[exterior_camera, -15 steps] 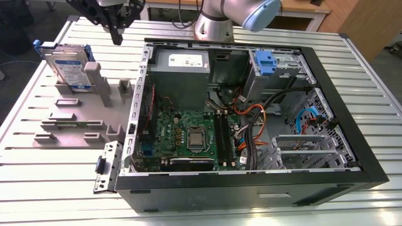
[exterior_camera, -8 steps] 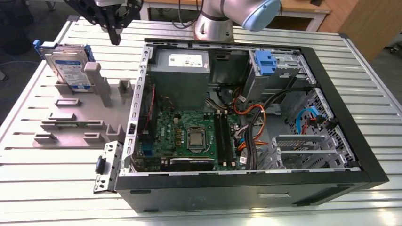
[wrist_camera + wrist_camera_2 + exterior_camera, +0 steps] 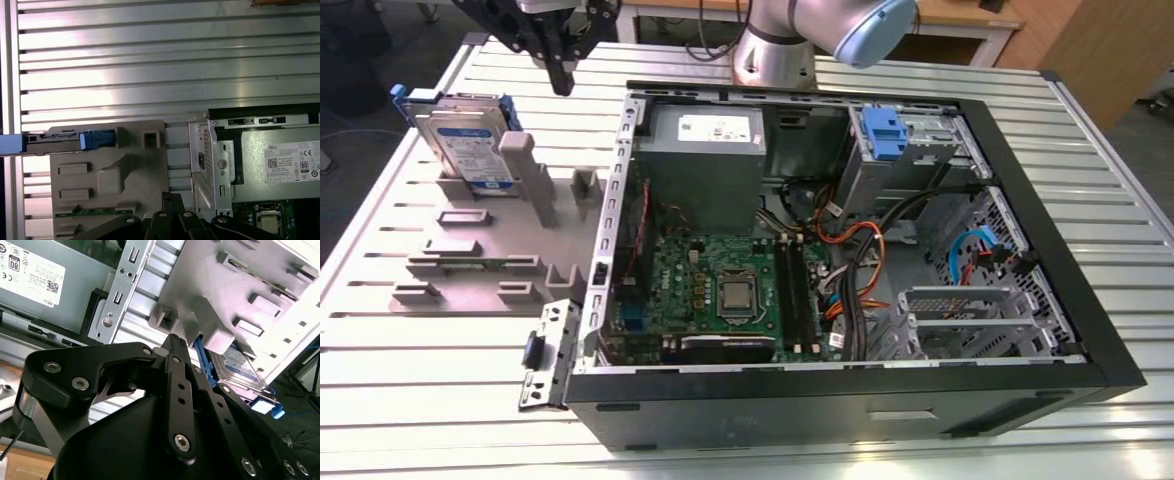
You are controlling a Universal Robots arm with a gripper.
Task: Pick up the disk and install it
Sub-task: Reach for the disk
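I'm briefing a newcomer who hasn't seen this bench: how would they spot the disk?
Find the open black computer case; at the exterior view's left of it lies a pale grey fixture plate. The disk stands on edge at that plate's far end, alone there in having a white-and-blue label and blue side rails.

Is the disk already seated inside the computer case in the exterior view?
No, the disk stands upright in the grey holder, outside the computer case, at the exterior view's left.
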